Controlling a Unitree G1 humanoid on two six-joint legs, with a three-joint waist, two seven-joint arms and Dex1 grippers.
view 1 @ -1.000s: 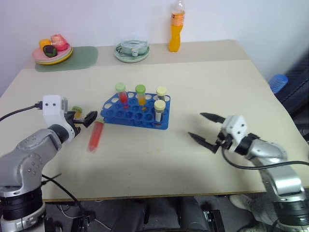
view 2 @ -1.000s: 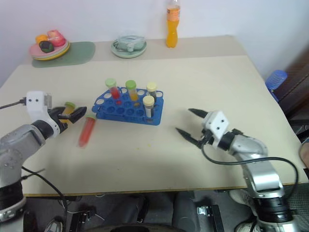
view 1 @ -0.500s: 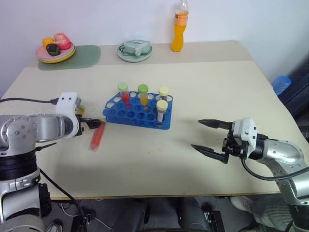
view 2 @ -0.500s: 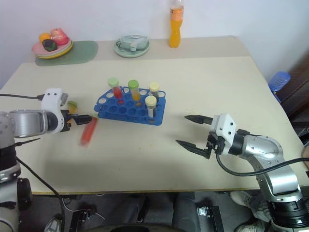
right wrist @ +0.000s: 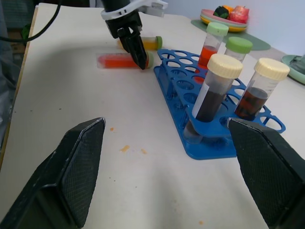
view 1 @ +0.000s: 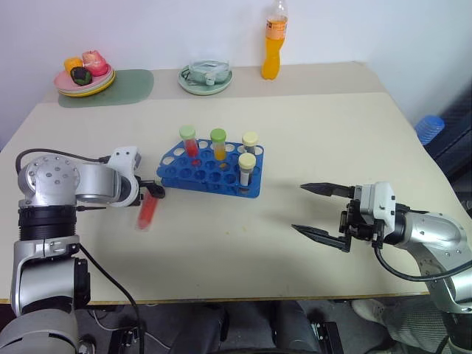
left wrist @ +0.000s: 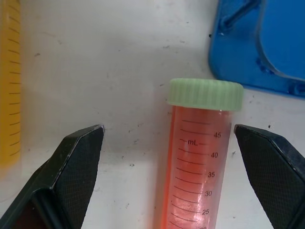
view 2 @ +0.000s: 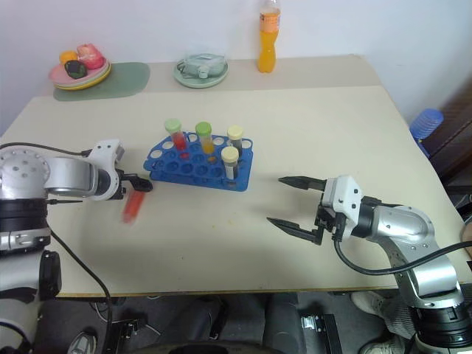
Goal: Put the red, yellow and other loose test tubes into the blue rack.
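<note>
Item 1, left gripper [view 1: 151, 192]: sits at the left-centre of the head view. I have its fingers spread wide, straddling the cap end of the red tube [view 1: 147, 210], with nothing held. In the wrist view the tube lies off-centre between the fingertips [left wrist: 81, 152], nearer the right-hand one.

Item 2, red tube: lies flat on the table [view 1: 310, 133], just left of the blue rack [view 1: 210, 171]. Its long axis runs near-vertical in the frame, green cap [left wrist: 206, 94] toward the rack's near-left corner, base toward the lower edge.

Item 3, yellow tube [right wrist: 143, 43]: lies on its side beyond the red one, seen in the right wrist view, green cap toward the rack.

Item 4, blue rack: centre of frame, holding four upright tubes, two green-capped at the back and two cream-capped at the right.

Item 5, right gripper [view 1: 321, 213]: lower right, fingers wide apart, empty, well away from the rack.

Handling note: I judge the step to be grasping the red tube. I would centre the fingers first, close across the body just below the cap, perpendicular to its axis, then lift clear of the rack corner before tipping it upright, cap uppermost.
</note>
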